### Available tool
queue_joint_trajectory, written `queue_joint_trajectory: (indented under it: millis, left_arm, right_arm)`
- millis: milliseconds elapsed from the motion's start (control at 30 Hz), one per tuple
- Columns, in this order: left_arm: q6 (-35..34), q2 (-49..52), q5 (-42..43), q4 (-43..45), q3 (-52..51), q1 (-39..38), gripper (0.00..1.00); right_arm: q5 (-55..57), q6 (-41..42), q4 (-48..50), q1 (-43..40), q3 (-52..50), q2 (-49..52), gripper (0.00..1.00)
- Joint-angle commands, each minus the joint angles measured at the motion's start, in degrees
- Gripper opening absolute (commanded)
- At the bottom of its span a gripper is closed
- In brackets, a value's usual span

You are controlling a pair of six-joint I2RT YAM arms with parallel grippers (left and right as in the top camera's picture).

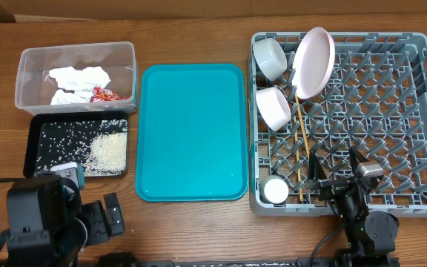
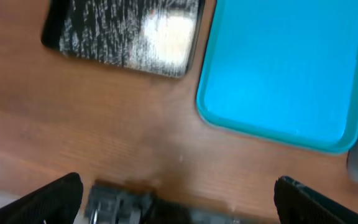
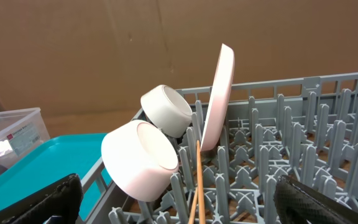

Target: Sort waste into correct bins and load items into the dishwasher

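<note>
The clear tub [image 1: 76, 49] holds white napkins [image 1: 76, 78] and a red wrapper [image 1: 104, 94]. The black tray [image 1: 31, 144] holds rice grains [image 1: 108, 152]. The grey dish rack [image 1: 391, 111] holds two white bowls [image 1: 270, 58] [image 1: 274, 107], an upright plate [image 1: 313, 63], chopsticks [image 1: 299, 144] and a small cup [image 1: 276, 190]. My left gripper [image 1: 104, 215] [image 2: 179, 205] is open and empty over bare table near the black tray [image 2: 126, 34]. My right gripper [image 1: 336, 167] [image 3: 179, 208] is open and empty above the rack's front, facing the bowls [image 3: 138, 158], the plate [image 3: 219, 93] and the chopsticks [image 3: 197, 180].
A large teal tray [image 1: 191, 132] with nothing on it lies between the bins and the rack; it also shows in the left wrist view [image 2: 284, 68]. The rack's upright pegs stand close around my right gripper.
</note>
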Motion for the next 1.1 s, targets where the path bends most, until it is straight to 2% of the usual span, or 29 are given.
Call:
queue_joint_trajectory:
  millis: [0,100,200,333,433,667,900,1067]
  left_arm:
    - [2.14,-2.12,1.68,7.72,-1.92,0.09,1.00]
    - [10.69,-6.21,10.32,23.82,-8.37,-0.02,1.00]
    - [18.32,-12.31,19.15,42.29,-20.41,-0.02,1.00]
    - [18.88,-21.81,22.23,63.67,-38.10,-0.42,1.00]
    - [18.95,-28.37,22.10,74.36,-48.87,-1.53,1.00]
    - [18.99,-37.33,17.20,87.76,-64.28,-2.34,1.00]
    - [19.15,-41.90,11.69,90.33,-71.32,-2.32,1.00]
    - [19.61,-44.92,11.45,94.03,-76.63,-2.27,1.00]
  right_arm:
    - [-0.37,-0.04,0.28,0.26,-0.61,-0.63,1.00]
    - [-0.37,-0.04,0.28,0.26,-0.61,-0.63,1.00]
    - [-0.35,-0.07,0.28,0.26,-0.61,-0.63,1.00]
    - [-0.37,-0.07,0.28,0.26,-0.61,-0.63,1.00]
    - [-0.37,-0.07,0.28,0.26,-0.61,-0.63,1.00]
    - [-0.37,-0.04,0.28,0.26,-0.61,-0.63,1.00]
    - [-0.37,-0.04,0.28,0.26,-0.61,-0.63,1.00]
    - [-0.37,-0.04,0.28,0.26,-0.61,-0.63,1.00]
